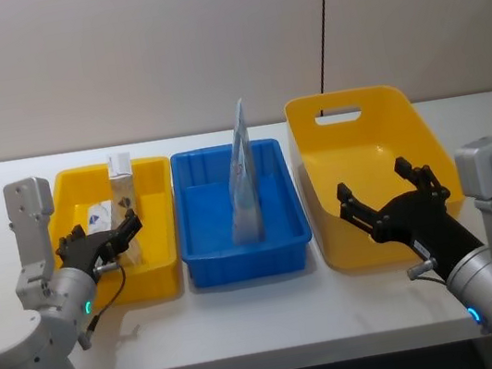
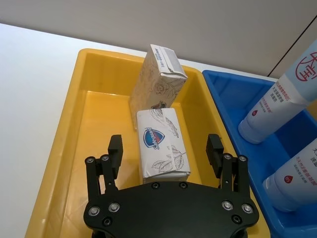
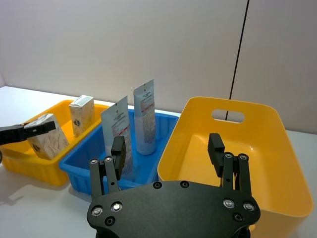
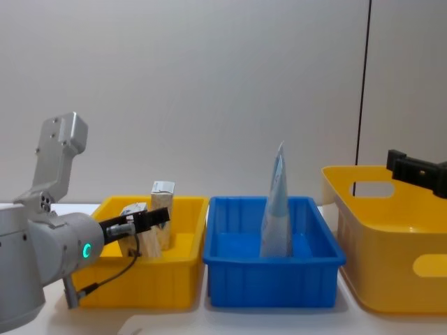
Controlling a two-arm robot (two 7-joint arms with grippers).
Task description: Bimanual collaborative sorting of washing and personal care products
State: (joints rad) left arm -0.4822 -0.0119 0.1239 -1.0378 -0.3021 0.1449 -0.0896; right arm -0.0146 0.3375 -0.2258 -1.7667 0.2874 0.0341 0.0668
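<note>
My left gripper (image 2: 164,144) wide open, empty, above white cardboard carton with grey leaf print (image 2: 163,166) lying in small yellow plastic bin (image 2: 74,129), cream carton (image 2: 156,82) upright behind, my right gripper (image 3: 166,144) open, empty, over large yellow tub (image 3: 277,148).

Pale blue tapered pouch (image 2: 277,99) fully in view; right tool (image 4: 413,173) cropped in chest view.

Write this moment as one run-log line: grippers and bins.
left gripper: open, over lying carton in small yellow bin | right gripper: open, over large yellow bin | blue bin: two pouches
</note>
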